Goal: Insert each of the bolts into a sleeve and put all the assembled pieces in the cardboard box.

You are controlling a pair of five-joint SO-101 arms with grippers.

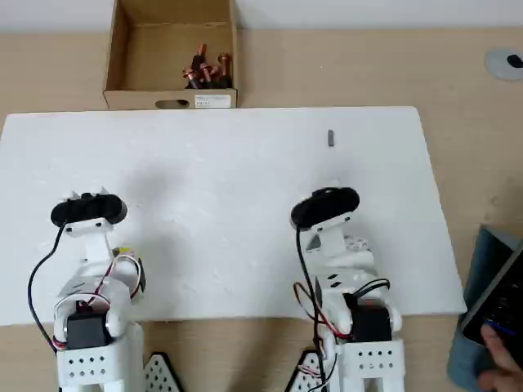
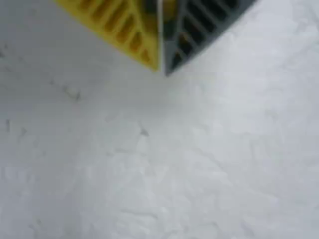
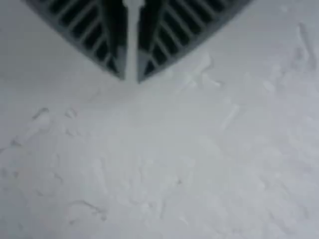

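A small dark piece (image 1: 331, 137), right of the cardboard box (image 1: 114, 57), lay lengthwise straight ahead of the right gripper (image 3: 130, 75), the nearer one. That gripper and the left gripper (image 2: 160, 68) were both closed on nothing.

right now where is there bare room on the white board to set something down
Bare: the white board between the left arm and right arm and up to the cardboard box; also the box's left half. Crowded: the box's right front corner with the assembled pieces. A small dark part lies beyond the right arm.
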